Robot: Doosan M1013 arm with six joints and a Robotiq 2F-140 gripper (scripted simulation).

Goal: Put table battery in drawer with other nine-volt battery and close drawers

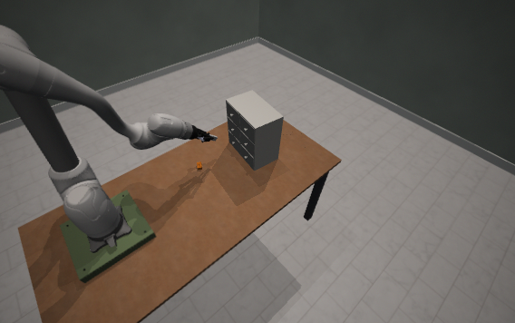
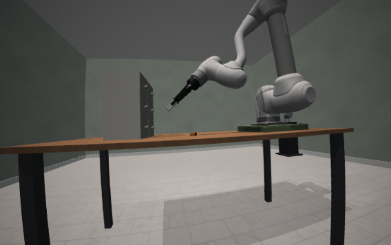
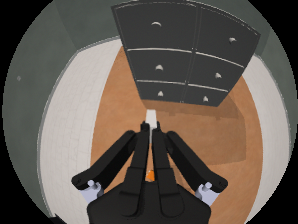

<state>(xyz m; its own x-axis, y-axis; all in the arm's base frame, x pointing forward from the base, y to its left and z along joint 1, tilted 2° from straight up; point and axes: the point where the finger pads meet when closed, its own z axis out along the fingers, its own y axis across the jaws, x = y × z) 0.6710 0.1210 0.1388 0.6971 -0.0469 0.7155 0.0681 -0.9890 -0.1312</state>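
The small grey chest (image 1: 256,129) stands near the far end of the table, with several drawers in two columns, all looking pushed in. It also shows in the side view (image 2: 127,104) and in the wrist view (image 3: 186,63). The orange nine-volt battery (image 1: 199,165) lies on the table in front of the chest, small in the side view (image 2: 193,133); in the wrist view an orange speck (image 3: 152,175) shows low between the fingers. My gripper (image 1: 212,137) (image 2: 170,107) (image 3: 151,116) is shut and empty, in the air, tilted down toward the chest's front, a short way from it. The drawers' contents are hidden.
The arm's green base plate (image 1: 106,236) sits at the near left end of the brown table. The table edge runs just right of the chest and behind it.
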